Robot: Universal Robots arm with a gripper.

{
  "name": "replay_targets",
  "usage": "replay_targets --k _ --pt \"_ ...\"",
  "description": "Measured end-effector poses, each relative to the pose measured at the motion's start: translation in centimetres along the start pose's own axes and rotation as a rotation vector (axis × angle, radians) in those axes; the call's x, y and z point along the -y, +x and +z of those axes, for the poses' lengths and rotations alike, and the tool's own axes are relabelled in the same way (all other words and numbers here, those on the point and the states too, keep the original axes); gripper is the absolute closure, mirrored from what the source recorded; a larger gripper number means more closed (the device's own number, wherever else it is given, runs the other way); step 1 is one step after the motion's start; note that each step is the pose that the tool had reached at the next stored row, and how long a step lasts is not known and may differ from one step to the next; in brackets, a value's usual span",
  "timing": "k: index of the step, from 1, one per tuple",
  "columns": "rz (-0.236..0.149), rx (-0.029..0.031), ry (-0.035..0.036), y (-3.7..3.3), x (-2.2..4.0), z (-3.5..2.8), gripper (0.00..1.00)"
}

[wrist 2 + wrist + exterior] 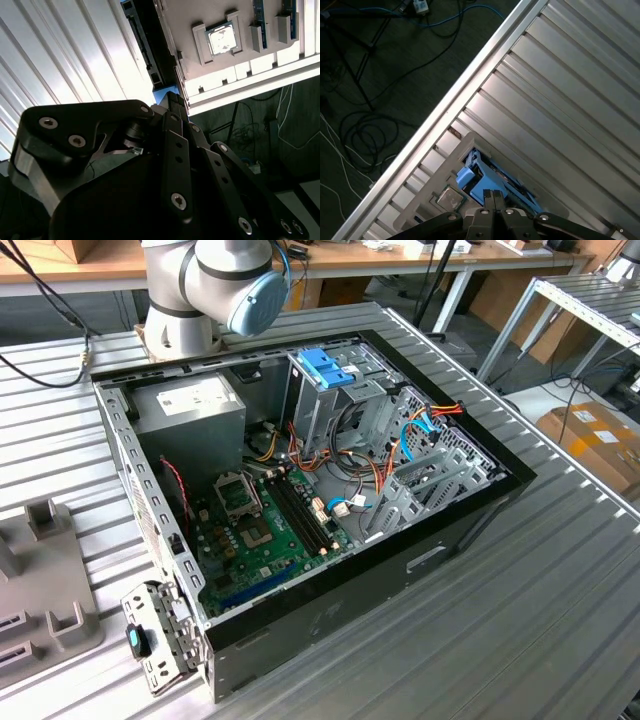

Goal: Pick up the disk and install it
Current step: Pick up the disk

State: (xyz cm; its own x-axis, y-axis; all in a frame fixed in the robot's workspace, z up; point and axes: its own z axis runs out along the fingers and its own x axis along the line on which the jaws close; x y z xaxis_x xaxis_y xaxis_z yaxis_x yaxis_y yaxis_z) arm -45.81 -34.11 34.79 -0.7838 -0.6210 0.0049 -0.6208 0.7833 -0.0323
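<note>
At the exterior view's left lies a grey moulded plastic holding tray [40, 580] on the silver ribbed aluminium table [520, 620]. We judge that its pockets keep parts at known spots for picking. In the first wrist view the disk [470, 176], a flat drive framed in light blue plastic rails, rests in that tray near the table's edge. The black gripper [495, 196] hangs right over it, lined up on a rail. The claw is narrow, its fingertips side by side, but we cannot tell whether it is fully shut or clamped on something, nor whether it touches. Further right, the open black metal computer case [470, 530] lies on its side, so its drive cage, topped by a blue plastic bracket [325, 367], faces upward for loading.
</note>
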Motion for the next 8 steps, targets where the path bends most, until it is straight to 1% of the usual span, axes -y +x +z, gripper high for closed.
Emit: replay_targets --k 8 --pt "-0.024 0.0007 0.0001 0.00 0.00 0.00 0.89"
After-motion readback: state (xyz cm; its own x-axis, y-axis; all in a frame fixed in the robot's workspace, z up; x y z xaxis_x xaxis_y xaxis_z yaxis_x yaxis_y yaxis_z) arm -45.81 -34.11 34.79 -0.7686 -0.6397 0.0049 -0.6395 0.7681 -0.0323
